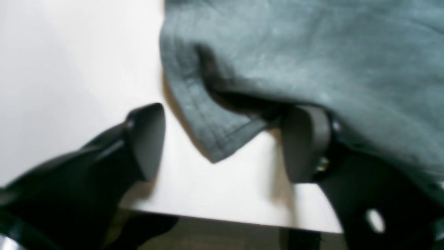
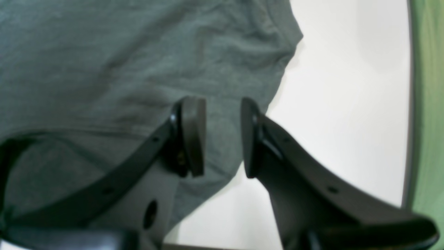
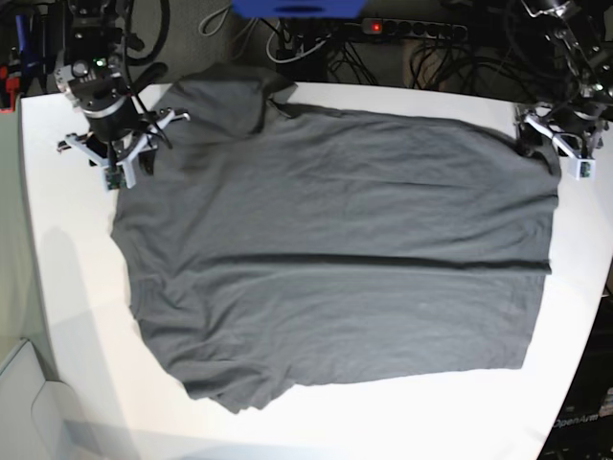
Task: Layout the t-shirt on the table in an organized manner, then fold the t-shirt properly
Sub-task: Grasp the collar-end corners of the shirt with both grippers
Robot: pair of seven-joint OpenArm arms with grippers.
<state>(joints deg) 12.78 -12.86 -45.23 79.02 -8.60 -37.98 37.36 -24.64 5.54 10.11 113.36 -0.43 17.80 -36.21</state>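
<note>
T-shirt [image 3: 335, 259] (charcoal, soft-creased), smooth white table [image 3: 77, 287]

White table [image 3: 77, 287] with curved edge, dark grey t-shirt [image 3: 335, 259] spread on it, seemingly mostly flat

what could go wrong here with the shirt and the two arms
The left end effector straddles only a thin hem corner of the t-shirt near the table edge, so it may slip out. The right end effector stands open over the cloth; an uneven pull could wrinkle the shirt.
</note>
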